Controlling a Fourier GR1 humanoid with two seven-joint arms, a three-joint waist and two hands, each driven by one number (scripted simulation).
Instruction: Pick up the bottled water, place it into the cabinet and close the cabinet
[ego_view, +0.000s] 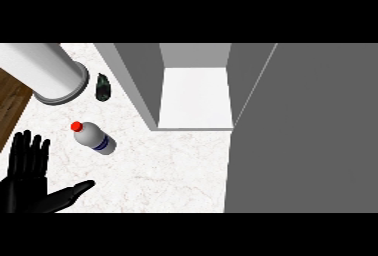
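The left hand (28, 172) shows at the bottom left of the head view, black, with its fingers straight and spread apart and its thumb sticking out to the side. It holds nothing and touches nothing but sits over the white counter (170, 170). The bottled water (94, 137) is to the right of the fingertips, about level with them, near the hand but not touching it. The bottle is white with a red cap and a blue band near its bottom, and it looks tilted, with the cap end pointing up and left. Farther up from the hand, past the bottle, stands a big white round thing (46, 70) with a grey rim. Just beside it is a small dark object (102, 87); I cannot tell what it is. Well to the right of the hand is the cabinet (196, 95), open, with a white floor inside and grey walls. Its big grey door (303, 135) fills the right side of the view. The right hand does not show.
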